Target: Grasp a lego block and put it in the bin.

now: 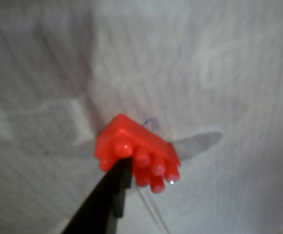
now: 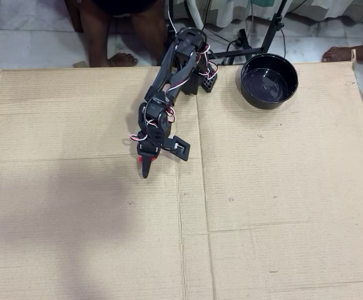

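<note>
In the wrist view, the red lego block [image 1: 136, 146] fills the middle of the frame, studs facing the camera, and it casts a shadow on the cardboard to its right. My gripper [image 1: 131, 158] is open. One black finger [image 1: 110, 195] rises from the bottom edge to the block, and the other finger shows at the right edge. In the overhead view the gripper [image 2: 146, 165] points down-frame at centre left, with slivers of the red lego block [image 2: 141, 159] beside its tip. The bin [image 2: 246, 66], a glossy black bowl, stands apart at the upper right.
A large sheet of brown cardboard [image 2: 263, 206] covers the floor, with a seam running down its middle. The arm's base [image 2: 191, 59] stands at the sheet's top edge beside a black stand [image 2: 256, 44]. A person's feet [image 2: 122, 59] are just beyond that edge.
</note>
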Available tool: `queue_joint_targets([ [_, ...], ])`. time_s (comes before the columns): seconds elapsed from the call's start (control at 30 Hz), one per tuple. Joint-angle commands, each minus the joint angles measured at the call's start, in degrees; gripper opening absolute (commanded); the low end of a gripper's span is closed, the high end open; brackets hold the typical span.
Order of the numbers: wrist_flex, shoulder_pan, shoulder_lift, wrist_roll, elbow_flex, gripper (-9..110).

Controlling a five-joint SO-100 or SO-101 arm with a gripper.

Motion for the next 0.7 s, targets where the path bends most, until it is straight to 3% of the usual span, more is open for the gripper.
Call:
queue_joint_targets([
  [0.0,1.7,1.7,0.3,-0.3,-0.5,35],
  [0.37,19.2,1.8,9.8,0.2,-0.2,36],
  [0.67,11.2,1.9,9.8,0.3,5.1,36],
])
